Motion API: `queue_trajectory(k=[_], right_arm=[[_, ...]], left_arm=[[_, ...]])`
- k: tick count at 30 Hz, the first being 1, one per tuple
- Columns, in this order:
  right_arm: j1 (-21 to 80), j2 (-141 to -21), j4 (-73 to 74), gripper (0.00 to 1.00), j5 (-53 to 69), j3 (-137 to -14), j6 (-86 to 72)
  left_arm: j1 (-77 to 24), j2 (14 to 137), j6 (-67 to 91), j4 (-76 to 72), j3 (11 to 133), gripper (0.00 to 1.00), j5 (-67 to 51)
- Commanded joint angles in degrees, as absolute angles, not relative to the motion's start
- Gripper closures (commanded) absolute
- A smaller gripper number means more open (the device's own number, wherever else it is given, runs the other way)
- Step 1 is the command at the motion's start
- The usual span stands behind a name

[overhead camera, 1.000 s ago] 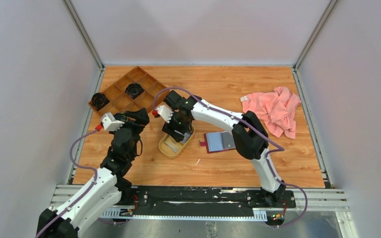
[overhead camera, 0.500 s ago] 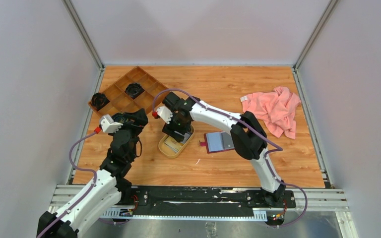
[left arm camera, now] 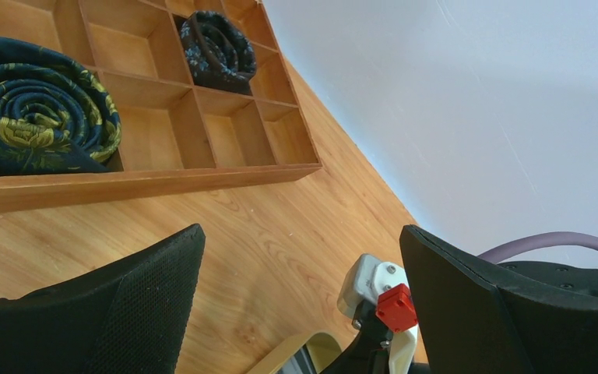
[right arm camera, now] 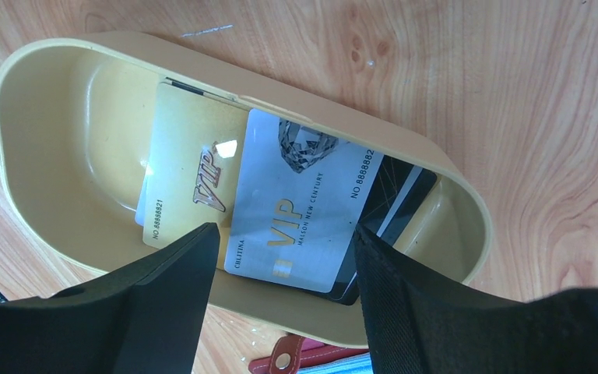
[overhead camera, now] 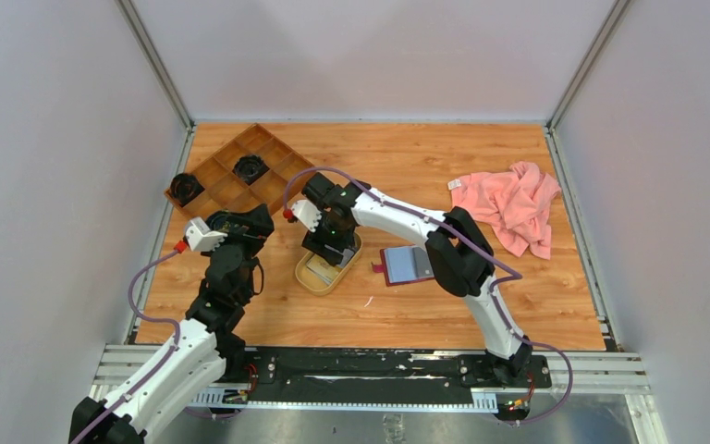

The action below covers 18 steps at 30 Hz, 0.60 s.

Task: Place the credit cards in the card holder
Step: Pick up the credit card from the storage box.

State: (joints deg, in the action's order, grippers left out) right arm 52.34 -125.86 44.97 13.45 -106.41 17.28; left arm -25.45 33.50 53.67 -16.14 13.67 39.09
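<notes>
Cards (right arm camera: pixel 296 210) in the oval tan tray (right arm camera: pixel 54 140), straight below the right gripper (right arm camera: pixel 284 249), jaws wide apart and holding nothing, one on each side of the silver card. Red card holder (overhead camera: pixel 409 264) just beside the tray. Left gripper (left arm camera: pixel 300 257) spread wide too, empty, farther off.

The left arm (overhead camera: pixel 180 356) and right arm (overhead camera: pixel 397 215) each had smooth white link shells between bulky black joint housings. A purple cable (overhead camera: pixel 140 282) looped loosely along each arm. Each wrist bore a white block (left arm camera: pixel 367 282) with a small red cap (left arm camera: pixel 396 307). The left gripper (left arm camera: pixel 302 234) had broad black wedge fingers (left arm camera: pixel 136 308) with finely dimpled pads, and the right gripper (right arm camera: pixel 286 234) matched it. Both bases were bolted to a black base plate (overhead camera: pixel 379 365).
</notes>
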Motion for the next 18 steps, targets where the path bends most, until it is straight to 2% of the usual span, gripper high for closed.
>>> queue_trajectory(k=[1,18], right_arm=[[51.62,-127.66,47.19,0.32,13.14,-107.72,16.70],[51.99,-128.98,47.55,0.32,10.04,-106.40,18.16]], left_arm=[[-24.96,32.88,54.32,-16.39,12.77,0.00,42.19],[-24.96,32.65,54.32,-16.35,12.66,0.00,42.14]])
